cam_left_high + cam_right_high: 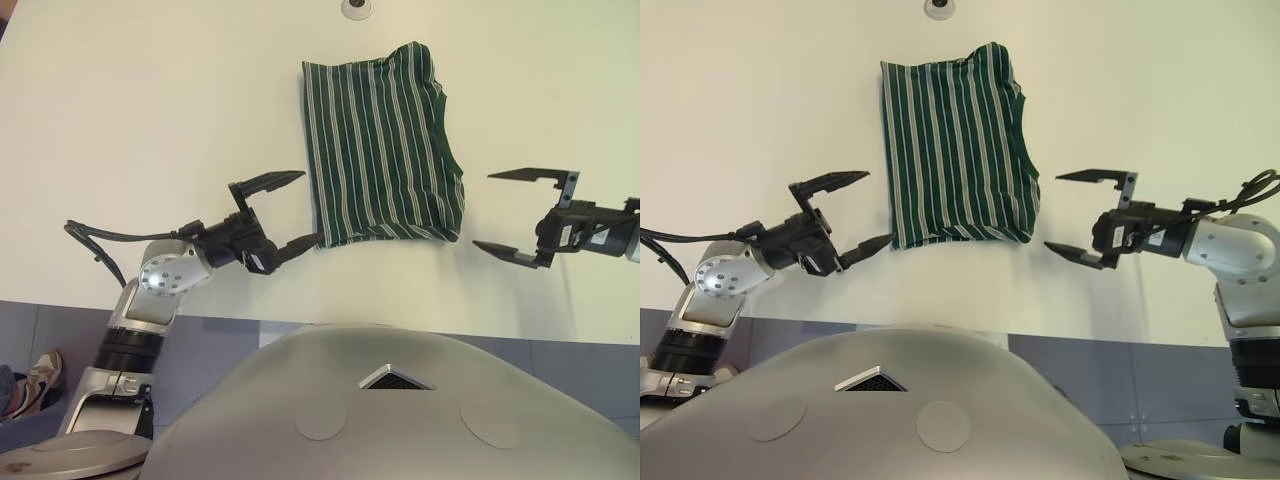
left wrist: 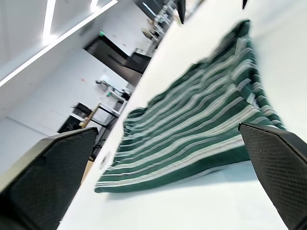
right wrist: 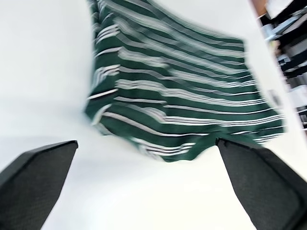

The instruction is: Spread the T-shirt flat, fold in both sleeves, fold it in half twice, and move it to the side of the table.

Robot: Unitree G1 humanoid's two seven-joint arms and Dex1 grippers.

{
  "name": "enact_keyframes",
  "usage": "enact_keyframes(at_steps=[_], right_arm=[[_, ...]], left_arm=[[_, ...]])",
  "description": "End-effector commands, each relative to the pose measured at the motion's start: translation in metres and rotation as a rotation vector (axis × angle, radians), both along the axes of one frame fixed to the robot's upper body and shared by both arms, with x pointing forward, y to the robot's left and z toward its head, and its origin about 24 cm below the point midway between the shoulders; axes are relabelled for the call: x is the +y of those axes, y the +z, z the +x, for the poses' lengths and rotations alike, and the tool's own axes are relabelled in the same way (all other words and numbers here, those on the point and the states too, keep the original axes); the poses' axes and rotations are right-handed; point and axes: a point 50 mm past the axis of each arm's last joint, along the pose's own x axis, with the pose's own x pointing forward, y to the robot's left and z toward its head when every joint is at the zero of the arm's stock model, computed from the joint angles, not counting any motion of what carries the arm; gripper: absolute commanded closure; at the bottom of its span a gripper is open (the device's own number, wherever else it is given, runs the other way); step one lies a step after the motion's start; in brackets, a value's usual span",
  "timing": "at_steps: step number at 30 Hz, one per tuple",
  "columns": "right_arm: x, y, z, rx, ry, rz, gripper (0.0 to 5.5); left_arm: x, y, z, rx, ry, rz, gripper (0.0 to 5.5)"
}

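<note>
A green T-shirt with thin white stripes lies folded into a rough rectangle on the white table, its far right corner bunched up. My left gripper stands open just left of the shirt's near left corner, one fingertip almost touching the hem. To the right of the shirt, a short gap from its near right corner, my right gripper is open with nothing in it. The shirt lies between the left gripper's fingers in the left wrist view, and the right wrist view shows its folded edge.
A small round fitting is set in the table beyond the shirt. The table's near edge runs just below both grippers, with grey floor beneath. Bare tabletop lies left and right of the shirt.
</note>
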Motion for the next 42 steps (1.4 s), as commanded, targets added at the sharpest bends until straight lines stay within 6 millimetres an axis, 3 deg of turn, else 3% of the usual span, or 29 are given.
enact_keyframes(at_steps=[1, 5, 10, 15, 19, 23, 32, 42], right_arm=[[-0.005, -0.022, -0.007, 0.069, 0.017, -0.095, 0.12], [-0.004, -0.033, -0.007, 0.068, 0.020, -0.135, 0.12], [0.011, -0.043, 0.006, -0.018, -0.003, -0.099, 0.12], [0.037, -0.049, 0.010, -0.025, 0.072, -0.056, 0.12], [0.039, -0.051, 0.011, -0.020, 0.076, -0.055, 0.12], [0.035, -0.049, 0.011, -0.020, 0.066, -0.058, 0.10], [0.037, -0.051, 0.010, -0.011, 0.068, -0.043, 2.04], [0.038, -0.050, 0.010, -0.016, 0.066, -0.028, 4.14]], left_arm=[[0.009, -0.015, -0.009, 0.070, -0.054, 0.130, 0.10], [0.016, -0.022, -0.010, 0.074, -0.064, 0.193, 0.10], [0.021, -0.028, -0.005, 0.061, -0.060, 0.244, 0.10], [0.011, -0.036, 0.014, -0.029, -0.004, 0.282, 0.10], [0.007, -0.038, 0.015, -0.045, -0.012, 0.274, 0.10], [0.005, -0.042, 0.011, -0.025, -0.049, 0.279, 0.71], [0.010, -0.043, 0.003, 0.018, -0.099, 0.280, 2.70], [0.014, -0.040, 0.003, 0.028, -0.110, 0.280, 4.39]])
